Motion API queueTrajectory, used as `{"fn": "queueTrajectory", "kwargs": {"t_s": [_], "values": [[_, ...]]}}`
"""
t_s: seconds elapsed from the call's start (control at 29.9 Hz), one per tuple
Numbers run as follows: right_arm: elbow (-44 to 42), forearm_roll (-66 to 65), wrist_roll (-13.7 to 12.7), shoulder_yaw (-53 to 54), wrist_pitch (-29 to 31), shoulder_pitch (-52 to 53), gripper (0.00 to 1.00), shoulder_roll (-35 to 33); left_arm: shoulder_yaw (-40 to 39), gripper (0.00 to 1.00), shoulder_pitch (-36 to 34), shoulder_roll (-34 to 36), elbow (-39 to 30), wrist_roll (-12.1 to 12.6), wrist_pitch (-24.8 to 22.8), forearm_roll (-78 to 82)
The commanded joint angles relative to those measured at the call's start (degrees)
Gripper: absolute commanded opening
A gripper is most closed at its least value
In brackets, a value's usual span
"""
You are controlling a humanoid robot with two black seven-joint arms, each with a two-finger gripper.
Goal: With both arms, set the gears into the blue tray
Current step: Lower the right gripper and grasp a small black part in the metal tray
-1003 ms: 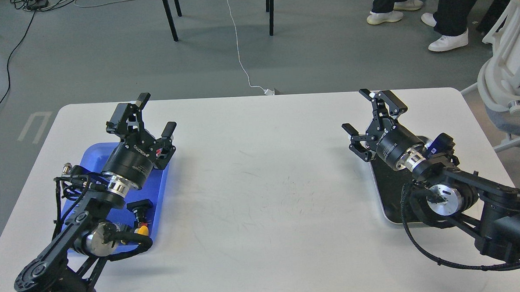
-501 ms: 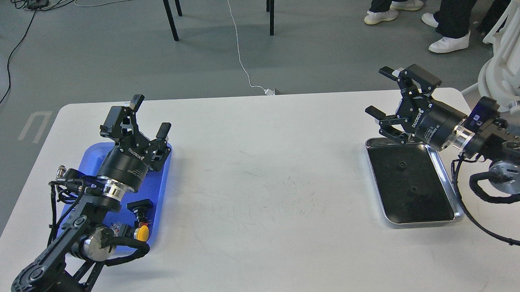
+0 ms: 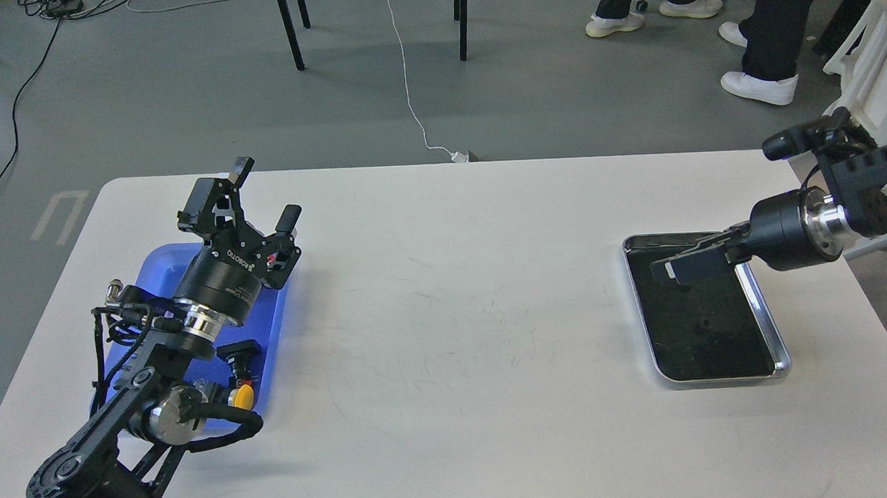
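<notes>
The blue tray [image 3: 154,267] lies at the table's left, largely covered by my left arm. My left gripper [image 3: 266,192] hangs open above the tray's far end, and nothing is between its fingers. My right gripper [image 3: 673,267] points left and down, well above the far end of the silver tray with a black inside [image 3: 770,328]. It is seen side-on with its fingers overlapping, so its state is unclear. One tiny dark gear [image 3: 706,323] barely shows on the black inside.
Push-button switches, one yellow-capped [image 3: 244,396] and one black [image 3: 238,352], lie in the blue tray beside my left arm. A white office chair [image 3: 872,43] stands past the table's right edge. People's legs [image 3: 771,32] and chair legs are on the floor beyond.
My right arm swung out to the right and turned its wrist, so the gripper now points left and down, well above the silver tray. The left gripper shifted only slightly.
</notes>
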Motion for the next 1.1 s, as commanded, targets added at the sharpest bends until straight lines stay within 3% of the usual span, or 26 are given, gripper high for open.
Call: {"fn": "queueTrajectory", "kwargs": {"t_s": [0.0, 0.4, 0.7, 1.07], "values": [[-1.38, -8.23, 0.0, -4.12, -0.49, 0.35, 0.99, 2.12, -0.03, 0.98, -0.02, 0.04, -0.29, 0.01, -0.08, 0.01], [-10.7, -11.33, 0.0, -9.05, -4.09, -3.08, 0.91, 9.68, 0.05, 0.98, -0.11, -0.14, -0.29, 0.1, 0.09, 0.01], [-16.33, -11.15, 0.0, -9.22, -6.55, -6.6, 0.66, 13.55, 0.05, 0.98, -0.11, 0.13, -0.2, 0.19, -0.17, 0.01], [-16.33, -10.71, 0.0, -9.22, -8.49, -8.18, 0.63, 13.99, 0.05, 0.98, -0.11, -0.22, -0.2, 0.19, 0.0, 0.01]]}}
